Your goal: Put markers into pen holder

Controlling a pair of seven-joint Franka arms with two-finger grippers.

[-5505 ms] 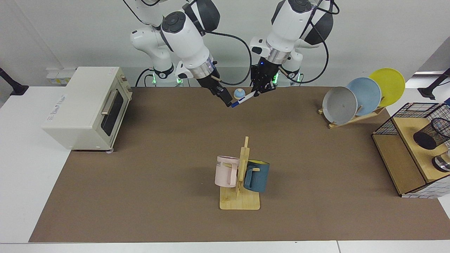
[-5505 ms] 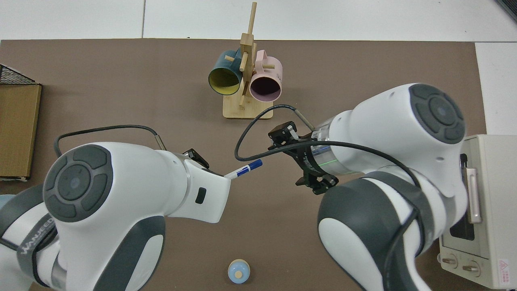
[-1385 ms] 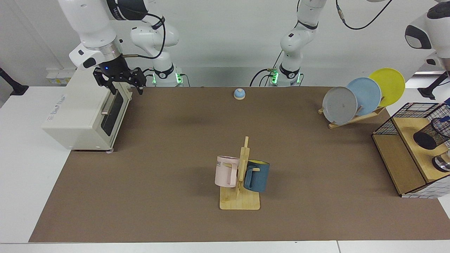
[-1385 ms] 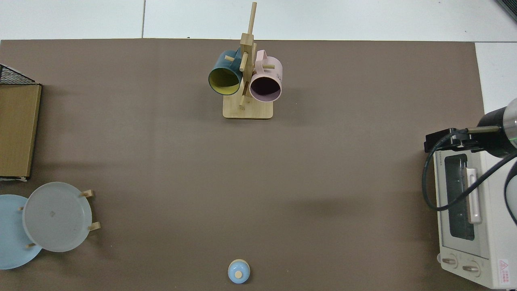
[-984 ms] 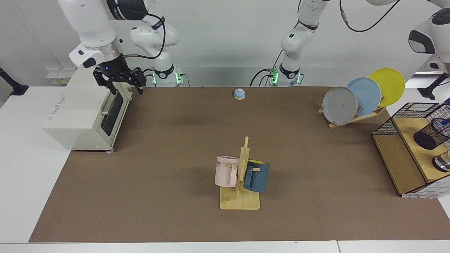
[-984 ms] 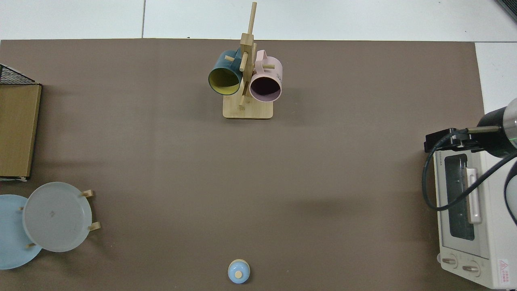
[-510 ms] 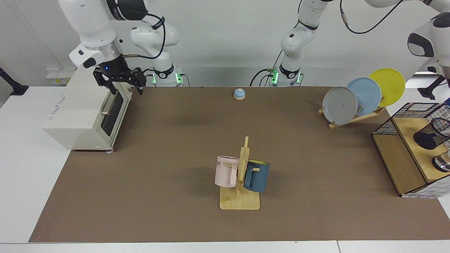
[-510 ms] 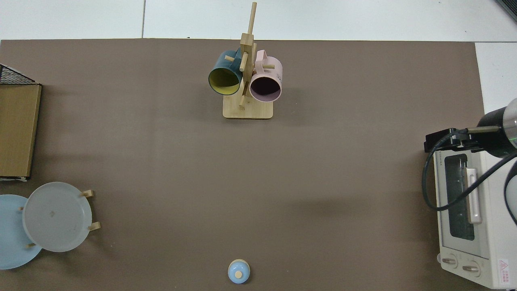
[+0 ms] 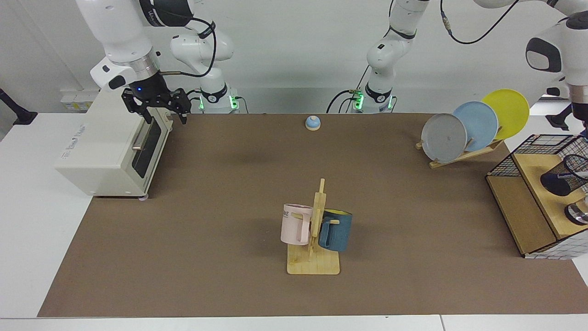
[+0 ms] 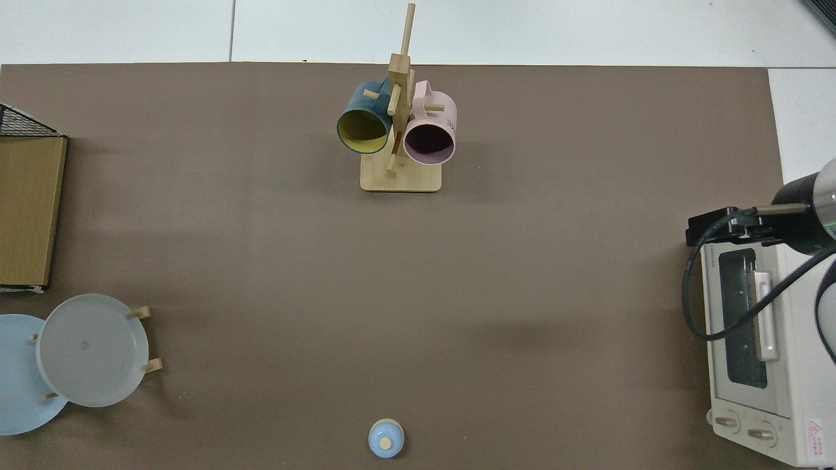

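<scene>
The pen holder (image 9: 563, 176), a black mesh cup, leans tilted on the wooden shelf (image 9: 542, 193) inside the wire basket at the right edge of the facing view. A marker is in the pen holder. My left arm (image 9: 556, 43) reaches over that basket and runs off the frame's right edge, so its gripper does not show. My right gripper (image 9: 164, 117) hangs open and empty above the toaster oven's (image 9: 110, 142) front top edge. In the top view it is the black hand (image 10: 722, 228) at the oven's (image 10: 764, 326) near corner.
A mug tree (image 9: 314, 230) with a pink and a blue mug stands mid-table. A plate rack (image 9: 468, 131) with three plates is at the back right, next to the wire basket (image 9: 539, 142). A small blue bell (image 9: 313, 122) sits at the back centre.
Both arms have left the back centre, where they held the marker between them. The right one waits still over the oven. Over the last second the left arm's link shifted slightly at the right edge.
</scene>
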